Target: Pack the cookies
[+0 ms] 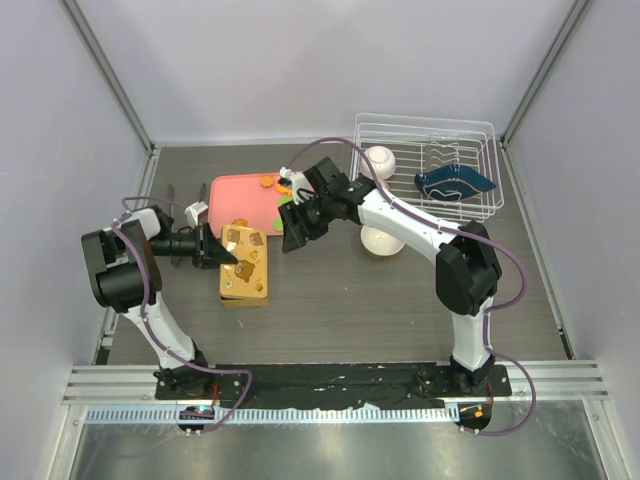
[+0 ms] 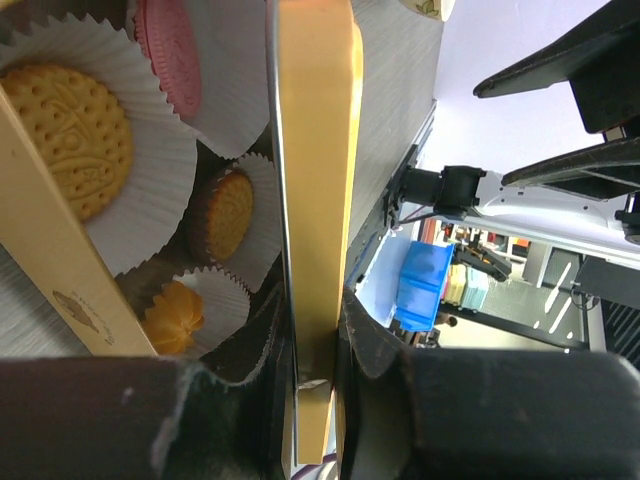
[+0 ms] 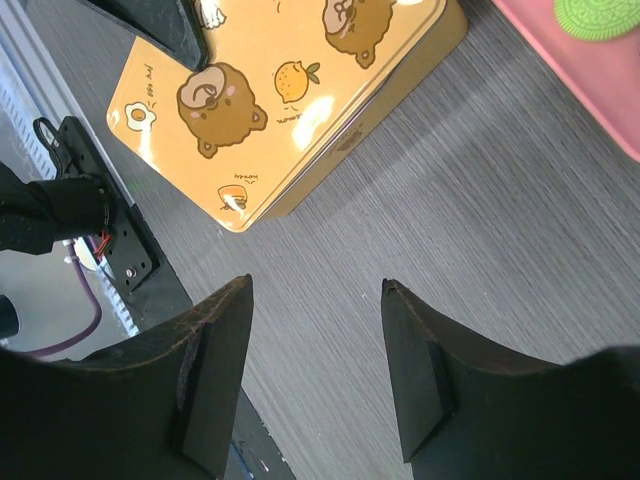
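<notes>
A yellow cookie tin [image 1: 246,265] sits left of centre. My left gripper [image 1: 222,250] is shut on the edge of its yellow lid [image 2: 315,180], also seen in the wrist view [image 2: 312,310]. Beside the lid, the tin holds cookies in white paper cups: a large round orange one [image 2: 65,125], a pink one [image 2: 170,40], a small orange one [image 2: 230,215] and an orange flower one [image 2: 172,315]. My right gripper [image 1: 295,225] [image 3: 315,285] is open and empty above the table, right of the bear-printed lid [image 3: 290,90]. A green cookie [image 3: 597,15] and an orange cookie [image 1: 265,182] lie on the pink tray [image 1: 240,195].
A white wire dish rack [image 1: 425,165] at the back right holds a white ball-shaped object [image 1: 378,158] and a dark blue dish [image 1: 455,183]. A white bowl [image 1: 380,243] stands under the right arm. Walls enclose the table on three sides.
</notes>
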`<state>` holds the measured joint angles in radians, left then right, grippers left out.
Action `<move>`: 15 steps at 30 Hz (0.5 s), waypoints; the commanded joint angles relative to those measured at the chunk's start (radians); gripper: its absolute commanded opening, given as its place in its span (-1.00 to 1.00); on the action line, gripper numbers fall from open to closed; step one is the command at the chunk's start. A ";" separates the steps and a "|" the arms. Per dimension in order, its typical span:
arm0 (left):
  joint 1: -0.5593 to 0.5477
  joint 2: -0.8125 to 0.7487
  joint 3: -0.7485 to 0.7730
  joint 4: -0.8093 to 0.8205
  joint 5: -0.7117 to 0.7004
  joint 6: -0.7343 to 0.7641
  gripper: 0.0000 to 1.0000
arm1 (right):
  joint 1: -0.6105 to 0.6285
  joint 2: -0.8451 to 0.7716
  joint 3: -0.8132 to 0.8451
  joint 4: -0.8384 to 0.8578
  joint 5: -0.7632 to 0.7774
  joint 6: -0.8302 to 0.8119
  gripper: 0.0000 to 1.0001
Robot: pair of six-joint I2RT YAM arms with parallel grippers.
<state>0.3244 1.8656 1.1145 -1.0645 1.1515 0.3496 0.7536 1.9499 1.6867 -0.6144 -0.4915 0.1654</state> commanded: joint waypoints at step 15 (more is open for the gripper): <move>0.011 0.060 0.085 -0.078 -0.022 0.075 -0.49 | 0.015 0.043 0.039 0.011 -0.007 -0.012 0.19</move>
<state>0.3256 1.9373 1.1656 -1.1183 1.1358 0.4023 0.7578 1.9686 1.6867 -0.6155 -0.4923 0.1619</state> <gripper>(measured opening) 0.250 0.597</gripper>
